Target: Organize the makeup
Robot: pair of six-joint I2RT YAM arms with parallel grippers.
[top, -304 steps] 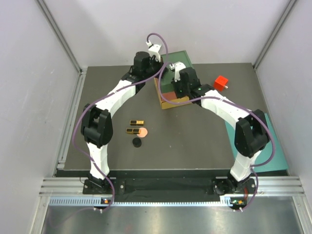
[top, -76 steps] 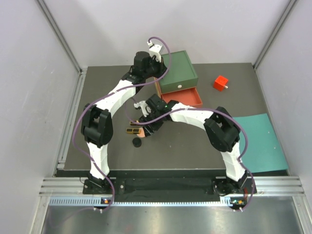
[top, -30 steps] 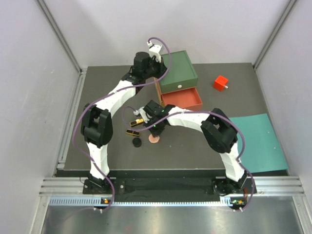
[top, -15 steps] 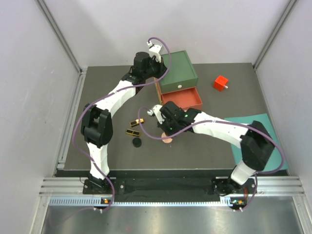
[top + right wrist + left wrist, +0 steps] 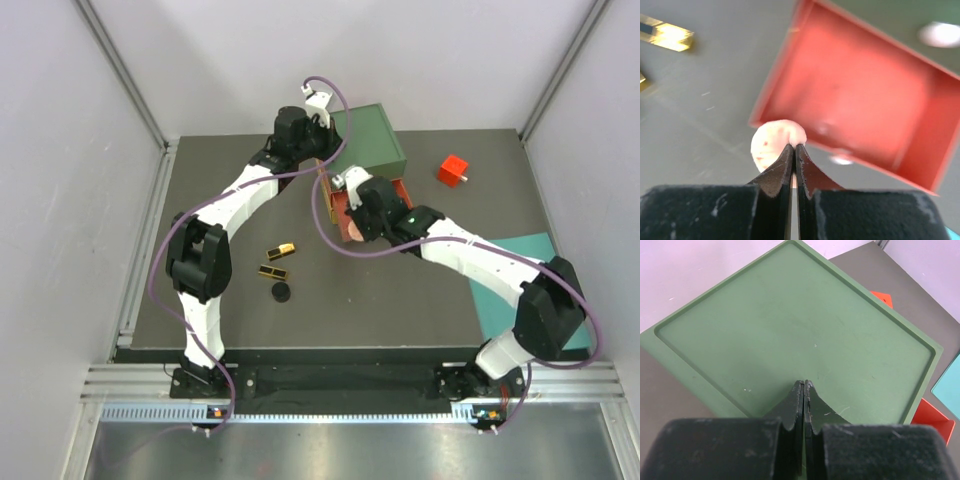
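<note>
While the left tool [image 5: 804,389] is closed, right tool [image 5: 793,148] grips peach compact [image 5: 771,144] at red drawer [image 5: 860,95].

**Robotics lab test cell**

Plain white panels [image 5: 450,60] close in the dark tabletop [image 5: 420,300] at 9, 12 and 3 o'clock, framed by aluminium rails [image 5: 120,75]. Two white, cabled arms [image 5: 245,195] are bolted to a metal base rail [image 5: 135,385] at 6 o'clock.

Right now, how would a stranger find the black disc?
Start at the green box at the back. Toward the near edge, slightly left, lie two gold cases. The black disc sits just nearer than them: round and plain black, not rectangular and gold.
</note>
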